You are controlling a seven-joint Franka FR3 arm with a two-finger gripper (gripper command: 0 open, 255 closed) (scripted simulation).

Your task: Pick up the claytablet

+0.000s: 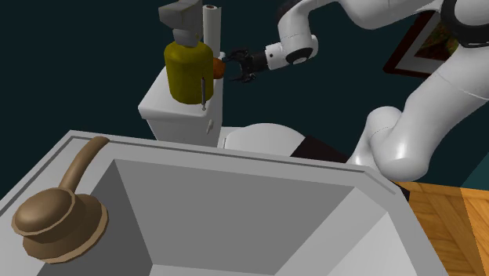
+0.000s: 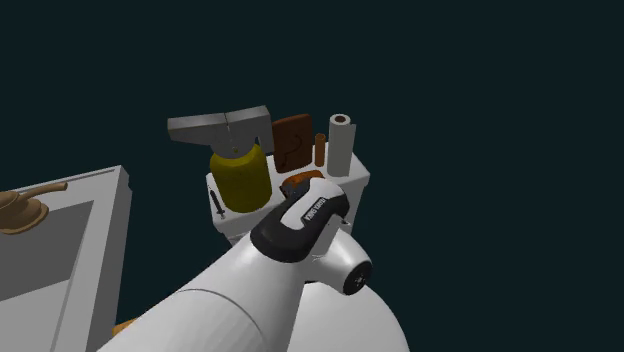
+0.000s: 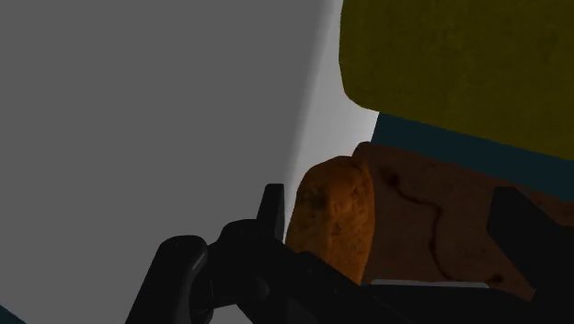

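We see the gripper (image 1: 233,67) reaching in over the top of a white toilet tank (image 1: 179,118), its two black fingers spread wide apart. In the wrist view the brown clay tablet (image 3: 432,230), scored with thin crack-like lines, sits between the fingers beside a rounded orange lump (image 3: 336,216). We cannot tell whether either finger touches them.

In the second exterior view the tablet stands upright at the far side of the tank top, with the orange lump just nearer, at the end of the arm (image 2: 250,300). To the tablet's left in that view stands a yellow bottle (image 2: 240,178) with a grey head (image 2: 220,128). To its right are a thin brown cylinder (image 2: 319,150) and a white roll (image 2: 341,143).

Near the shoulder camera is a grey sink (image 1: 235,165), with a brown plug-like piece (image 1: 59,219) at its left corner.
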